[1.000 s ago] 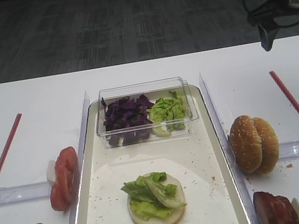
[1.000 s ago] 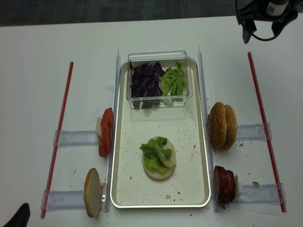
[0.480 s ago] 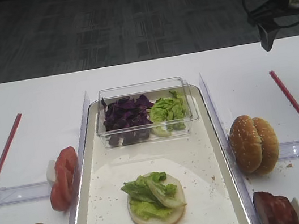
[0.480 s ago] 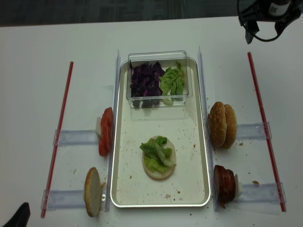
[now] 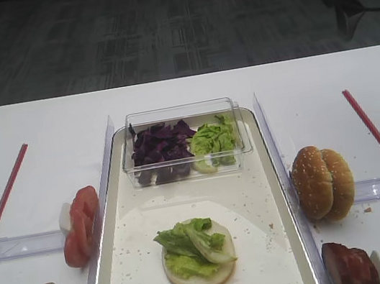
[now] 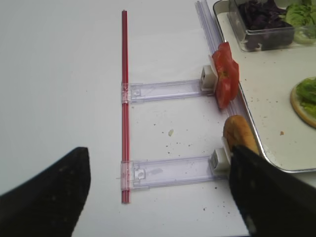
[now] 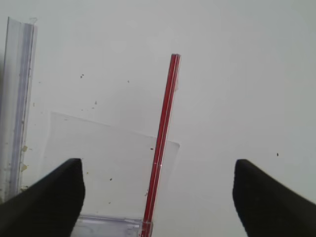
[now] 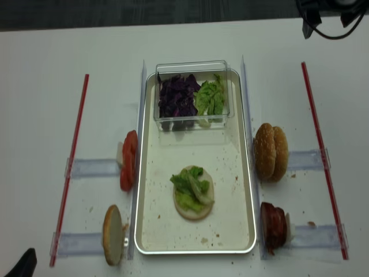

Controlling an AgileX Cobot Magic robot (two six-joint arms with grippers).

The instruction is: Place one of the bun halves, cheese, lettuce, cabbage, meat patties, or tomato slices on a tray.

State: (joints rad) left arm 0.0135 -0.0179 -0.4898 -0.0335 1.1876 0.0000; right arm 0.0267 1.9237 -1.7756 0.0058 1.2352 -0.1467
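Right wrist view: right gripper (image 7: 157, 197) spread wide, nothing between the dark fingers (image 7: 47, 197), looking down on a red strip (image 7: 162, 143) and a clear holder (image 7: 113, 163) on the white table (image 7: 247, 74); no food in frame. Overheads catch only a sliver of that arm at 1 o'clock, far from the tray (image 8: 247, 173).

Left wrist view: left gripper (image 6: 158, 197) also wide apart, empty, above the table at the tray's 9 o'clock; shows tomato slices (image 6: 225, 74) upright on edge in their rack and a bun half (image 6: 239, 138) just outside the rim. Realsense overhead catches only a dark tip of it at 7 o'clock.

Overheads only: sesame bun halves (image 5: 322, 182) and meat patties (image 5: 349, 267) at 3–5 o'clock outside the tray.

Lettuce (image 5: 193, 247): ruffled bright green, pale ribs, lying on a pale flat bun base (image 5: 191, 279) just below tray centre. More lettuce beside purple cabbage (image 5: 160, 145) in the clear tub (image 5: 178, 112) at 12 o'clock.
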